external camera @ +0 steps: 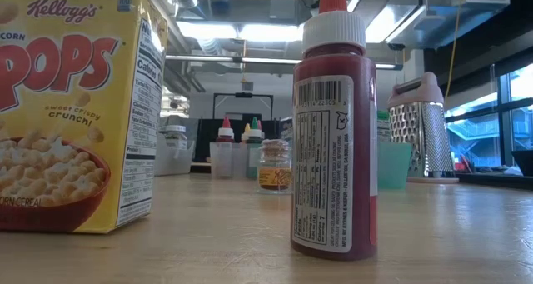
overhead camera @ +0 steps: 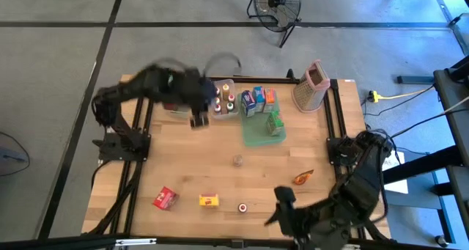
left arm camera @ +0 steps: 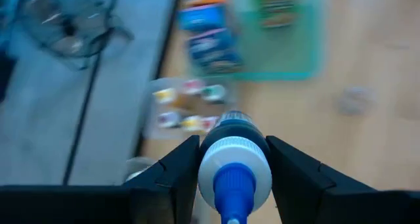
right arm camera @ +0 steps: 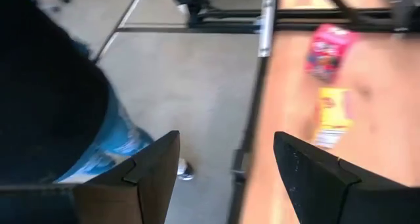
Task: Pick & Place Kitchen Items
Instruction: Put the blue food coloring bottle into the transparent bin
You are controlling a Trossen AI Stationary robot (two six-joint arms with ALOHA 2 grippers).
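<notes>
The left gripper is clamped on a bottle with a white cap and blue nozzle, its length running straight out between the fingers. It hangs over the table's far-left part, and the clear bin of little jars sits just beside it at about two o'clock. The right gripper is moving at the near edge, jaws apart and empty
</notes>
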